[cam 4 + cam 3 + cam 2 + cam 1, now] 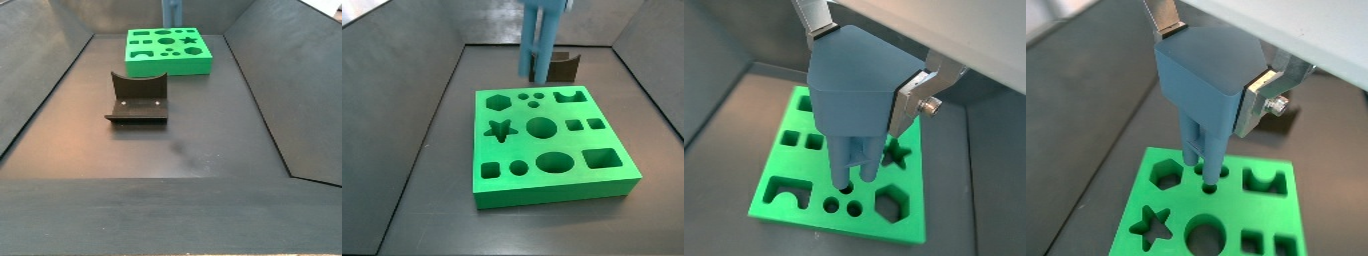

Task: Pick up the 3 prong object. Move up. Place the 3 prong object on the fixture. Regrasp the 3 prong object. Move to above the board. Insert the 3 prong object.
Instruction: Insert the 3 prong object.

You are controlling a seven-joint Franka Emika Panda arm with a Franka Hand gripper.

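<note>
My gripper [1213, 62] is shut on the 3 prong object [1197, 92], a steel-blue piece with a pointed, house-like top. Silver fingers [914, 100] press its two sides in both wrist views. Its prongs [852, 165] point down at the small round holes [1211, 186] of the bright green board [1229, 222]. In a side view the prongs [539, 50] hang over the board's [543, 150] far edge; whether the tips touch the board I cannot tell. The dark fixture [138, 98] stands with nothing on it, away from the board [167, 50].
The board carries star [501, 129], hexagon [498, 101], circle [541, 127] and square [601, 157] cut-outs. The fixture [564, 68] sits just beyond the board's far side. Sloping grey walls [40, 90] enclose the dark floor [187, 150].
</note>
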